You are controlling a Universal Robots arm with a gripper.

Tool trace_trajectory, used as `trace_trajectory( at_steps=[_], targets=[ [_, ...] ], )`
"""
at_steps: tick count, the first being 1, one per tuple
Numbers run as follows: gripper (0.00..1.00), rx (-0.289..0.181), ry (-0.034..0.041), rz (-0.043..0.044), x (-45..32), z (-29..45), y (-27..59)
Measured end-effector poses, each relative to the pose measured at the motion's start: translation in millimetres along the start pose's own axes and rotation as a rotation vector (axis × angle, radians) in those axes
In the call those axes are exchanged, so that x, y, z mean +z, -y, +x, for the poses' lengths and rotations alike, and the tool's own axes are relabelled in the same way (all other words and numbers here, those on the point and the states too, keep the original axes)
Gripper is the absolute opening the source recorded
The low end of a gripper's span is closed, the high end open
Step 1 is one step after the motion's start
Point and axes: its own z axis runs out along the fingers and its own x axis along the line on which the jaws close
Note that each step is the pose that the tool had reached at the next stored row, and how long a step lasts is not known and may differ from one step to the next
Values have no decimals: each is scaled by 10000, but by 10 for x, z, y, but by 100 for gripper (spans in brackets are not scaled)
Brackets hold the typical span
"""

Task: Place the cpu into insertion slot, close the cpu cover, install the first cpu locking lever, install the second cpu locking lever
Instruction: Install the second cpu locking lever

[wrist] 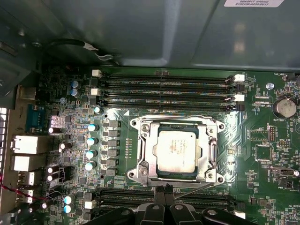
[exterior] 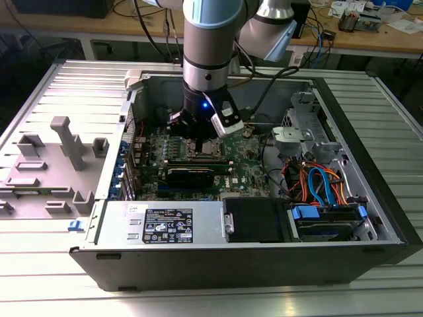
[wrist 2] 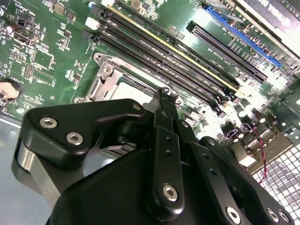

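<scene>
An open computer case [exterior: 370,198] lies on a slatted metal table [exterior: 39,284], its green motherboard [exterior: 254,175] facing up. A robot arm [exterior: 211,39] reaches straight down into the case, with its black gripper [exterior: 198,132] low over the board. In the first wrist view the cpu [wrist: 176,150], a square silver-grey chip, sits flat inside the slot [wrist: 149,157], and the silver cover [wrist: 213,152] lies down around it so the chip shows through the window. A thin metal lever [wrist: 197,189] runs along the socket's edge nearest the gripper. The gripper [wrist: 162,188] has its fingertips pressed together just beside that edge, with nothing visibly between them. In the second wrist view the clenched fingertips [wrist 2: 165,96] hover at the socket frame, next to long black memory slots [wrist 2: 168,61].
</scene>
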Motion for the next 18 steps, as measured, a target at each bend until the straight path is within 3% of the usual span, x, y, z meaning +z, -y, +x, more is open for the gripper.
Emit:
trace_trajectory(
  at_steps=[15, 18],
  targets=[
    [11, -1, 0, 1, -2, 3, 28],
    [11, 0, -3, 2, -2, -28, 30]
  ],
)
